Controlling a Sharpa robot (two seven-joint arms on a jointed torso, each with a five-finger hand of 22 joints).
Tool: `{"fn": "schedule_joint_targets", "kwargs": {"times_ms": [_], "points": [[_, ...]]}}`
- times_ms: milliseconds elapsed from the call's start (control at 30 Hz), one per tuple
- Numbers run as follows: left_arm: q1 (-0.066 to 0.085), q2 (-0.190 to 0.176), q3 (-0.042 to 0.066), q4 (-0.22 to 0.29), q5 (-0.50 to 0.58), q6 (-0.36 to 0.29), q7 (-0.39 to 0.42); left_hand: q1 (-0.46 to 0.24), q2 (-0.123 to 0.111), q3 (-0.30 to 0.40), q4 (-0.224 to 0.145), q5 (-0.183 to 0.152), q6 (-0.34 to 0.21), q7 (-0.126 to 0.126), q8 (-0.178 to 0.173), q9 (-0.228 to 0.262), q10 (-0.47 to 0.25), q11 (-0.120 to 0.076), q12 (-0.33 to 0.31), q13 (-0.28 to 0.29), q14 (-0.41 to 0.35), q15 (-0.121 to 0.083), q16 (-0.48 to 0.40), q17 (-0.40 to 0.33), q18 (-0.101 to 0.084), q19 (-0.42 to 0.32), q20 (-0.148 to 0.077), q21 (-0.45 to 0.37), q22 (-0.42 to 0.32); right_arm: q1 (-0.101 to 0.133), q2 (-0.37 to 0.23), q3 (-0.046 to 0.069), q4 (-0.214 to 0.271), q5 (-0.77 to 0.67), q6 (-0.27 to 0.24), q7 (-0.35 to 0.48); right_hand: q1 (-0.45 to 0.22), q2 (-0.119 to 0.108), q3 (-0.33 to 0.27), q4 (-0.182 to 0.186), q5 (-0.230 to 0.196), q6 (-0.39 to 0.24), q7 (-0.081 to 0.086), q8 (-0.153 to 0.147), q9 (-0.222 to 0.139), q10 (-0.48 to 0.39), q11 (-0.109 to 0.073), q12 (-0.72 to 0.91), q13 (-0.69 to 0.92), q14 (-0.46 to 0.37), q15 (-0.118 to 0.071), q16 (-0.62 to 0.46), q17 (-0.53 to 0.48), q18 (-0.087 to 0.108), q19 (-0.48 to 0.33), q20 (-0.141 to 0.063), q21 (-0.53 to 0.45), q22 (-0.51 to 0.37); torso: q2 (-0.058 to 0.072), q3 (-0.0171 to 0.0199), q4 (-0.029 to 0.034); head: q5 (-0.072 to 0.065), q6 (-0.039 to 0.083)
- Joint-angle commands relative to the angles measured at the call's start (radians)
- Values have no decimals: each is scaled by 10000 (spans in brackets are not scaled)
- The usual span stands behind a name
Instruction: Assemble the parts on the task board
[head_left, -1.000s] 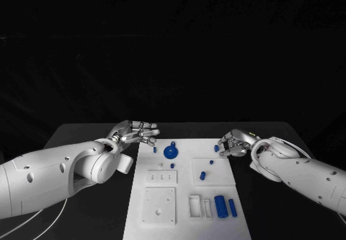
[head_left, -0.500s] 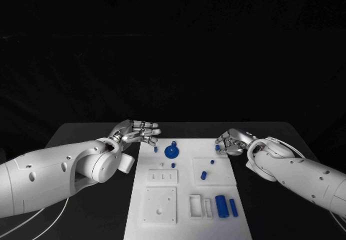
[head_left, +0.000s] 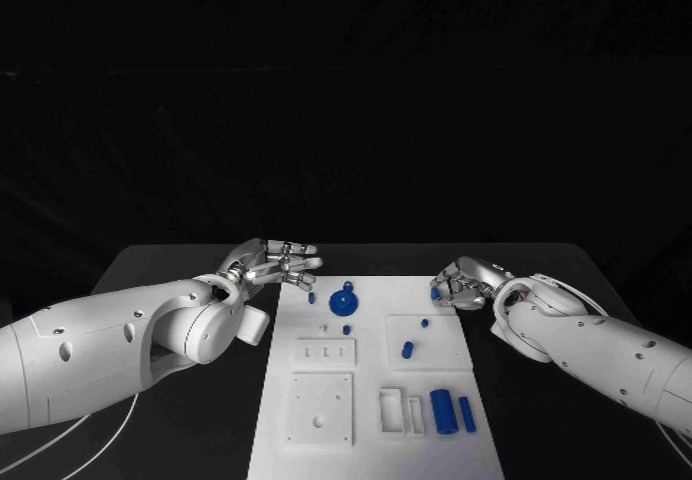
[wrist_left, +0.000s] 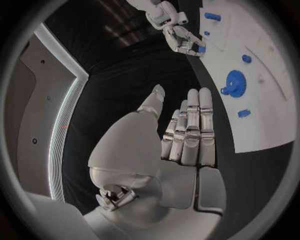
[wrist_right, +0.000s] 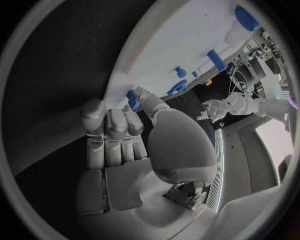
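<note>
The white rectangular task board (head_left: 375, 400) lies in the middle of the black tabletop (head_left: 173, 270), running from its near edge toward twelve o'clock, and the small blue plastic parts are spread over it. A round blue gear-like disc with a short tab (head_left: 343, 303) sits near the board's far end, with a small blue peg (head_left: 310, 297) just beside it at nine o'clock. Two short blue pegs (head_left: 408, 350) rest on a raised white square plate toward three o'clock of the board's middle, and a pair of longer blue cylinders (head_left: 451, 412) lie side by side at about five o'clock, near a slotted white holder. The left robot hand (head_left: 274, 264) hovers off the board's far corner at about eleven o'clock, released, fingers straight and close together with nothing in them, as the left wrist view (wrist_left: 181, 135) confirms. The right robot hand (head_left: 464, 283) is at the board's far right edge at about one o'clock, fingers curled around a small blue block (wrist_right: 132, 98); it seems pinched between thumb and fingertip, though contact is hard to confirm. These pieces look like light, rigid moulded plastic, smooth enough to slip or roll, so I would judge a fingertip pinch across the short sides best, cylinders taken mid-length, the disc by its rim or tab.
</note>
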Motion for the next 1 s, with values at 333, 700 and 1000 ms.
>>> {"fn": "schedule_joint_targets", "kwargs": {"times_ms": [333, 700, 1000], "points": [[4, 28, 5, 7, -37, 154, 71, 13, 122, -32, -30, 45, 25, 5, 2, 7, -52, 26, 19, 13, -70, -15, -35, -1, 7, -71, 24, 36, 13, -60, 54, -2, -17, -2, 278, 105, -133, 195, 103, 5, -292, 852, -204, 12, -6, 66, -111, 85, 51, 39, -98, 62, 32, -105, 11, -59, 72, 1018, 3, 15, 9, -21, -20], [-5, 52, 4, -20, -37, 175, 68, 23, 121, -34, -38, 45, 8, 3, 4, 7, -97, 30, 20, 14, -69, -15, -35, -1, 9, -72, 25, 38, 17, -88, 58, -3, 1, -264, -142, 10, -13, 496, 514, -133, -1200, 1518, -357, 16, 21, 76, -199, 49, 54, 42, -172, 36, 33, -165, -3, -141, 70, 1014, 3, 6, -6, -27, -50], [-12, 67, 3, -43, -138, 172, -76, 15, 148, -39, -40, 46, 59, 10, 7, 10, 3, 11, 27, 16, -56, -24, -26, 5, 7, -71, 19, 49, 29, -96, 23, -2, 207, -359, -637, -222, -41, 420, 898, -165, -1253, 1540, -347, 17, 23, 118, -206, 39, 66, 74, -196, 72, 85, -161, 32, -172, 153, 1028, -25, 13, -14, -36, -17]]}}
